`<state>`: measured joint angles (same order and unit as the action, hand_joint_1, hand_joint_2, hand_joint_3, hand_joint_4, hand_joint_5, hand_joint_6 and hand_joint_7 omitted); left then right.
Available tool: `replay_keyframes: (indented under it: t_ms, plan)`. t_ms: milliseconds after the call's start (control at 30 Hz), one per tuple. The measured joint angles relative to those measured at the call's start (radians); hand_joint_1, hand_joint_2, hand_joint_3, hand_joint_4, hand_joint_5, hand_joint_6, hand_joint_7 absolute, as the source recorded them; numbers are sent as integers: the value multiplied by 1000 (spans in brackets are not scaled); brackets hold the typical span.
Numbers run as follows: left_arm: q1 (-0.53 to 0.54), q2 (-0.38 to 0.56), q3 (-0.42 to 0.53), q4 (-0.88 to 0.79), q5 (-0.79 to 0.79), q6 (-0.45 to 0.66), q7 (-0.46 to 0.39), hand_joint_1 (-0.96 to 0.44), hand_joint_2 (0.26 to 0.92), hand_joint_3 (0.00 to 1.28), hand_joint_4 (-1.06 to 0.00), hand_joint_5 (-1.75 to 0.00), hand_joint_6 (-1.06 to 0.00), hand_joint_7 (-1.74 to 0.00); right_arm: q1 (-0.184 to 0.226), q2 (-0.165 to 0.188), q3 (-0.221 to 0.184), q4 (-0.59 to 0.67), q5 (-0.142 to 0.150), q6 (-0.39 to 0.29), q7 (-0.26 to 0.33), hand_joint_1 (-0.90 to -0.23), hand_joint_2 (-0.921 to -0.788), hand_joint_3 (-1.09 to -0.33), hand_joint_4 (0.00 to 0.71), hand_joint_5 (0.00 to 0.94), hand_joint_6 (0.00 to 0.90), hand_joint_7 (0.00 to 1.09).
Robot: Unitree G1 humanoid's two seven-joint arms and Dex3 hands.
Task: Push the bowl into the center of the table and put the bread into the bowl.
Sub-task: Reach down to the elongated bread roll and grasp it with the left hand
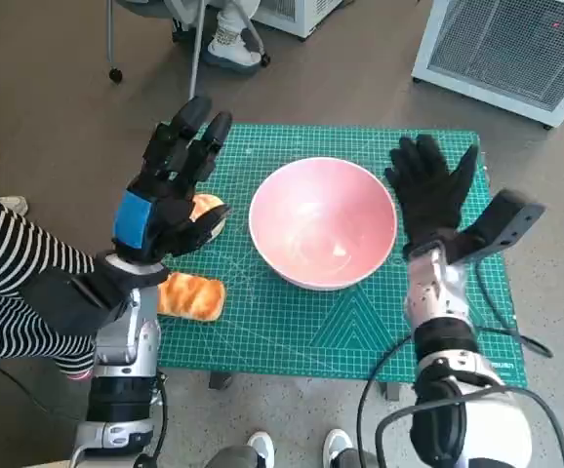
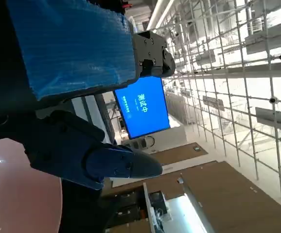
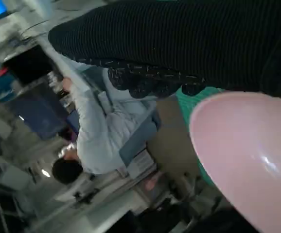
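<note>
The pink bowl (image 1: 323,222) sits near the middle of the green mat (image 1: 360,322), empty. Its rim also shows in the right wrist view (image 3: 247,150) and a pink edge in the left wrist view (image 2: 14,194). One bread piece (image 1: 192,295) lies at the mat's left front; another (image 1: 207,207) peeks out from under my left hand. My left hand (image 1: 170,185) is raised above the mat's left side, fingers spread, holding nothing. My right hand (image 1: 430,190) stands just right of the bowl, fingers spread and pointing forward, close to the rim.
A person in a striped sleeve (image 1: 9,283) is at the left, close to my left arm. A seated person (image 3: 101,126) shows in the right wrist view. Chair legs and feet (image 1: 228,44) stand beyond the table, a white unit (image 1: 516,49) at the far right.
</note>
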<state>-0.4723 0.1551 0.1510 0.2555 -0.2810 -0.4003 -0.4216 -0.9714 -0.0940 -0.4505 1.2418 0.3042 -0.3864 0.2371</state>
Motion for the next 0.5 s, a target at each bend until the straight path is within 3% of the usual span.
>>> replay_keyframes:
  t_ms: [200, 400, 500]
  plan:
    - [-13, -8, -13, 10, 5, 0, 10, -621, 921, 252, -188, 0, -111, -320, 15, -37, 81, -90, -73, -134, 40, -643, -921, -811, 142, 7, 123, 327]
    - [-36, -16, -25, 11, 6, 6, 22, -627, 921, 257, -190, -1, -108, -327, 59, -62, 140, -221, -106, -258, 97, -666, -921, -757, 160, 13, 164, 367]
    - [-49, -21, -32, 6, 6, 17, 33, -630, 921, 259, -201, -3, -56, -440, 99, -64, 166, -307, -111, -308, 123, -700, -921, -730, 169, 15, 172, 385]
